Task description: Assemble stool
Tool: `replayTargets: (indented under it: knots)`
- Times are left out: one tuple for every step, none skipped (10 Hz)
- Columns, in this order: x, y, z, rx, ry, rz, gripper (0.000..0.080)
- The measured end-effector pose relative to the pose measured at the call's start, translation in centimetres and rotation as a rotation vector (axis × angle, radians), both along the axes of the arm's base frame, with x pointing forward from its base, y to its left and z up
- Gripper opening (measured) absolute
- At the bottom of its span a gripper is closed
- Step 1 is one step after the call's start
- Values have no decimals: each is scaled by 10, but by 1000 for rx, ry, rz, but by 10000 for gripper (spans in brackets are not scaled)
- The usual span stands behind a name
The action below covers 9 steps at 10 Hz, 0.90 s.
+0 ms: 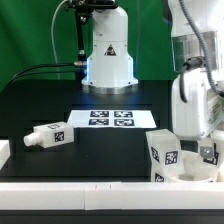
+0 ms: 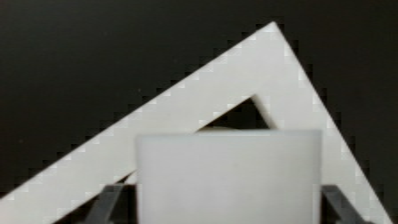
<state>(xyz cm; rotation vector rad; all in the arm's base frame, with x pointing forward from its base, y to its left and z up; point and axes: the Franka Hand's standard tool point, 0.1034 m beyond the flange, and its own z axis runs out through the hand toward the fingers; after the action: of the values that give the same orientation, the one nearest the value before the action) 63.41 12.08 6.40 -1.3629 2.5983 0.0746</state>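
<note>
No readable text. Base [image 1: 108, 50] has a triangle warning sticker; marker board [image 1: 110, 118] shows four b/w tags. A tagged leg [image 1: 50, 134] lies on its side, right next to the board twd ext. view's left. A tagged part [image 1: 165, 155] stands off the board's right, lower end cut off by a white rail [image 1: 90, 190]; seat or leg, can't tell. The gripper [image 2: 228, 200] is closed on a white block [image 2: 228, 160]. White bars [image 2: 214, 110] behind it, unclear what. Black table [image 1: 40, 100], green backdrop [image 1: 30, 30].
</note>
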Motion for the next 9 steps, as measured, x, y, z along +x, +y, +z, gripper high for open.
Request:
replayTargets:
  knots:
    - [-2,0,-1,7,-1,-24,334]
    - [-3,0,-1,3,-4,-10,334]
    - [-3,0,-1,-1,-6,4,334]
    - [-3,0,-1,-5,-9,24,335]
    - [-3,0,-1,-6,-10,32,335]
    - [-5,1,0,-14,-4,95,503]
    - [-6,7,7,-11,17,220,618]
    - [-5,10,17,-13,3,323,640]
    - [-6,14,28,-24,-18,491,640]
